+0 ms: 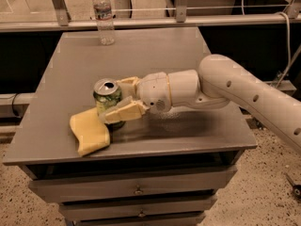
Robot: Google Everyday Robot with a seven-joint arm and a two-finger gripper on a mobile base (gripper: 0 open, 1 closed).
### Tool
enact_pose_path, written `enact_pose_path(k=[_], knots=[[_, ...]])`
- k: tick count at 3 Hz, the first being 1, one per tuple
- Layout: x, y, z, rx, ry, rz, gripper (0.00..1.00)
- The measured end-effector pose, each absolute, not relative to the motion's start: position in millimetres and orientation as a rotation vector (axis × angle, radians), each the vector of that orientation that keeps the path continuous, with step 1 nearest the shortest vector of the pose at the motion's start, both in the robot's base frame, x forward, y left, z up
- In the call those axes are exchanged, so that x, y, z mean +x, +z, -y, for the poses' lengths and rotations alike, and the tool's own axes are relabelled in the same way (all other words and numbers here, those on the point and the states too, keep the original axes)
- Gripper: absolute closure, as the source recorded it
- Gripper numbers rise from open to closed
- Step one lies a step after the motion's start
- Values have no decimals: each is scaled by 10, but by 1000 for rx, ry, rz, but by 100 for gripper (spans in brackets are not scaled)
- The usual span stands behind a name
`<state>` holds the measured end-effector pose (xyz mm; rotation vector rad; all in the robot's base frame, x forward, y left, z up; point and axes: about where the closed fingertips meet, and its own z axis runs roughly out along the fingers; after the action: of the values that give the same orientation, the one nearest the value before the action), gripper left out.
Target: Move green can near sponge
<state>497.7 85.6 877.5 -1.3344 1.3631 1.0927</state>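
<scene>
The green can stands upright on the grey table, left of centre near the front, its silver top showing. My gripper reaches in from the right, its cream-yellow fingers open on either side of the can. The pale-yellow sponge lies flat just left and in front of the can, touching or almost touching its base. The near finger hides the lower part of the can.
A clear plastic water bottle stands at the table's back left. A metal rail runs behind the table. Drawers are under the tabletop. My white arm spans the right side.
</scene>
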Motion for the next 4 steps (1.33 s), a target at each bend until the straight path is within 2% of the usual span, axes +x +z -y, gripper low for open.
enact_pose_path(k=[2,4], knots=[[5021,8838,-743,-1338,1048,-1362,0],[5553,9500,334,-1245,738,-1366,0]])
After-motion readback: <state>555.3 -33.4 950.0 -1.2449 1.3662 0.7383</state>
